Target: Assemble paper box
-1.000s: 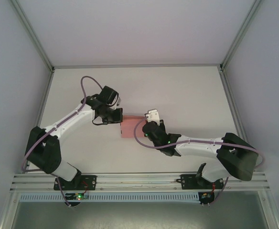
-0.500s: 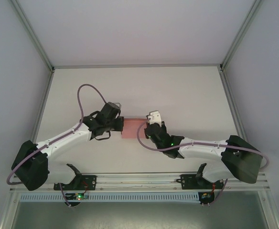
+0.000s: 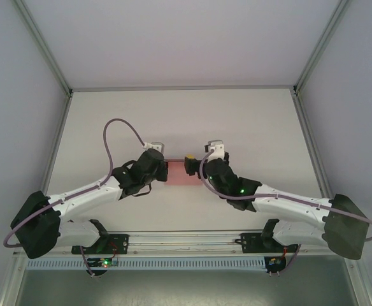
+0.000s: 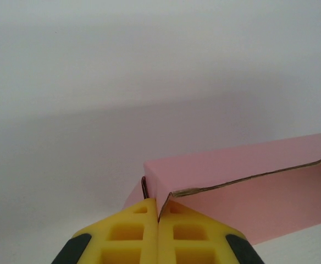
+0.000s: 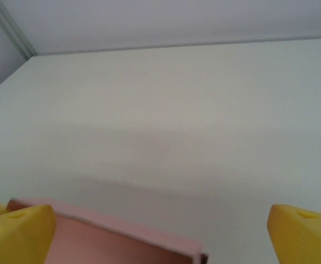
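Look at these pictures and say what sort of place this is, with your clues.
Probably a robotics test cell: a plain white table walled by pale panels, two white-and-black robot arms bolted to an aluminium rail at its near edge, a pink thin-card box between them.

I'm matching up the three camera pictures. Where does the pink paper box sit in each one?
Top external: paper box at centre, between left gripper and right gripper.
Left wrist: lower right, a corner pinched by the shut yellow fingers.
Right wrist: bottom left, by one open finger.
Shared landmark: the white table underneath.
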`<state>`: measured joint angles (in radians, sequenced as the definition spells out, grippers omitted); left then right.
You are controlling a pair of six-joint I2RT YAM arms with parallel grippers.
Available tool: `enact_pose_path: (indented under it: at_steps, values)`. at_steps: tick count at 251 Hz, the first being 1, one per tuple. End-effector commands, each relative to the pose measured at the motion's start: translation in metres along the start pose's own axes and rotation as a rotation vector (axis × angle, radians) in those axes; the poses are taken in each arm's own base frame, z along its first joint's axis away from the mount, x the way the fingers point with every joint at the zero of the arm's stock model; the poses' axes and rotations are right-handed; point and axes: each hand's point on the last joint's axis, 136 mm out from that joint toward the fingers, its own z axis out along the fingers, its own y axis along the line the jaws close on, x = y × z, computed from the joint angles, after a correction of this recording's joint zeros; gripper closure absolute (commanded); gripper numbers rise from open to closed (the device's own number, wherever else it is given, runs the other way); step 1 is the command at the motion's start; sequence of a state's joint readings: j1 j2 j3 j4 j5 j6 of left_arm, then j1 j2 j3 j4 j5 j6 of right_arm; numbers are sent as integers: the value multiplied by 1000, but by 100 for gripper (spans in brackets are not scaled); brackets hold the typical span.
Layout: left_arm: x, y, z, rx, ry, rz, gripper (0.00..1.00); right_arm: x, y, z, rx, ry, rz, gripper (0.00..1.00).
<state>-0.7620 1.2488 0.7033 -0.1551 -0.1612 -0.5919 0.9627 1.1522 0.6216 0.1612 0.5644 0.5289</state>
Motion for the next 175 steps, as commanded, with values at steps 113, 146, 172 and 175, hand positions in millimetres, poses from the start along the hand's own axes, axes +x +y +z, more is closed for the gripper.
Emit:
enact_pose_path:
  at_steps: [113,146,172,175]
  values:
    - [60,30,2,-120,155,78,100,63,-52,17,201,240,144,12]
    - [58,27,-1,-105,158,85,96,90,-59,13,208,322,150,15]
    - [54,21,-5,-86,156,94,90,106,-65,11,224,360,176,16]
    - [53,20,-6,-79,156,98,88,107,-65,11,224,363,180,17]
